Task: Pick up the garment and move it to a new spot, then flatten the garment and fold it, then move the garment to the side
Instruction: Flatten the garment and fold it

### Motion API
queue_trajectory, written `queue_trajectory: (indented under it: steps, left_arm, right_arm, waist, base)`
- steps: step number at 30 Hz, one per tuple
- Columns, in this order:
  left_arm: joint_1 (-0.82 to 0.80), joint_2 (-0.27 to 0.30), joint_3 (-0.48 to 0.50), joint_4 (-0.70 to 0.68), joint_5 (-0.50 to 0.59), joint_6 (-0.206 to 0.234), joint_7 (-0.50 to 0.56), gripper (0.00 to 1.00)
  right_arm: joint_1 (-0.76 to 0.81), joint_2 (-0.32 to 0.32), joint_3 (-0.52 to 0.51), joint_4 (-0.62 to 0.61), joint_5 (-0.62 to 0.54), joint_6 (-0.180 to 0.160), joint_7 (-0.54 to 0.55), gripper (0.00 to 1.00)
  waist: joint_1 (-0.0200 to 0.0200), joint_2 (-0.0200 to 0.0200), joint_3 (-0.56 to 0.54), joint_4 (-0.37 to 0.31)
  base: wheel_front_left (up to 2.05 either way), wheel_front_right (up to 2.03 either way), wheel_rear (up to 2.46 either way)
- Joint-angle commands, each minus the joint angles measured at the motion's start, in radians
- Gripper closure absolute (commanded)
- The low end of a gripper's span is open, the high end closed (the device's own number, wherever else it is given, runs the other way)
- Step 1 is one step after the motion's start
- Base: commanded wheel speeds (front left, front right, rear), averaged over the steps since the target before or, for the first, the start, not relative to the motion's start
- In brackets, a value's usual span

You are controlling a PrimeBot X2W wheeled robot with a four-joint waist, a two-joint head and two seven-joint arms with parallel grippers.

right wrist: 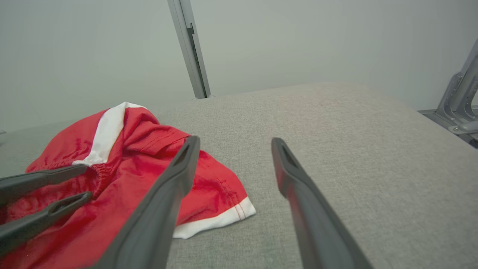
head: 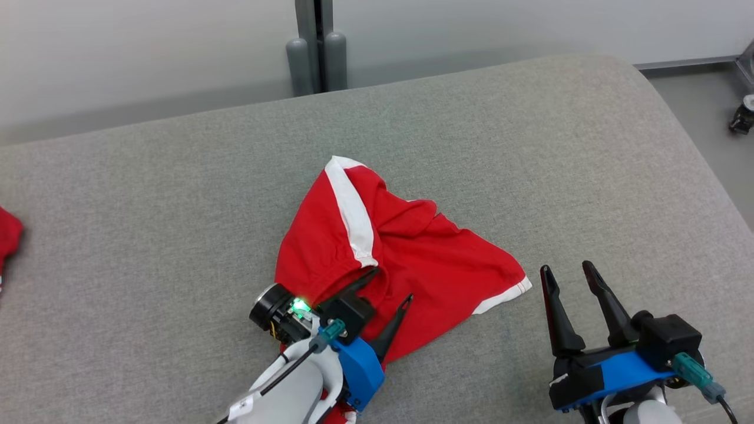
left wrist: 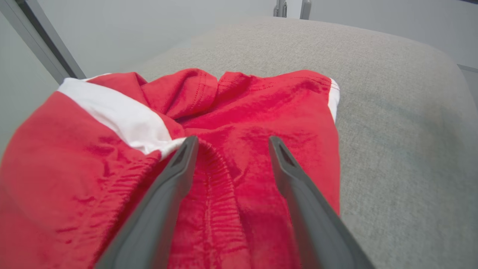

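Observation:
The garment is a pair of red shorts with white stripes, lying crumpled in the middle of the grey padded surface. My left gripper is open over its near edge, its two fingers straddling the gathered elastic waistband. In the left wrist view the red cloth bunches up on the left with a white stripe across it. My right gripper stands open just right of the garment, above bare fabric, with nothing between its fingers. The right wrist view shows the garment at lower left and the left gripper's fingers on it.
Another red piece of cloth lies at the surface's far left edge. A grey post stands behind the surface against a pale wall. The surface rounds off at the right, with floor and a metal frame beyond.

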Motion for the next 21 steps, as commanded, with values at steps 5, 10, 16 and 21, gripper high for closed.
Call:
queue_trajectory:
  steps: [5, 10, 16, 21]
  left_arm:
    - [-0.086, -0.015, -0.015, 0.103, -0.027, -0.001, 0.007, 0.00]
    - [-0.128, -0.025, -0.031, 0.160, -0.043, -0.001, 0.006, 0.00]
    - [-0.146, -0.027, -0.046, 0.195, -0.061, -0.001, 0.002, 0.00]
    - [-0.152, -0.028, -0.054, 0.224, -0.093, -0.001, -0.002, 1.00]
  right_arm:
    - [-0.034, -0.002, -0.002, -0.005, 0.008, 0.000, 0.000, 0.00]
    - [-0.032, -0.002, -0.007, -0.007, 0.014, 0.000, 0.000, 0.00]
    - [-0.035, -0.002, -0.008, -0.005, 0.021, 0.000, 0.000, 0.00]
    - [-0.040, -0.002, 0.003, -0.007, 0.024, 0.000, 0.000, 0.00]
  waist:
    - [-0.0001, -0.0001, 0.029, -0.021]
    - [-0.0001, -0.0001, 0.040, -0.027]
    - [-0.0001, -0.0001, 0.041, -0.021]
    - [-0.0001, -0.0001, 0.033, -0.019]
  base:
    - [0.00, 0.00, 0.00]
    - [0.00, 0.00, 0.00]
    - [0.00, 0.00, 0.00]
    - [0.00, 0.00, 0.00]
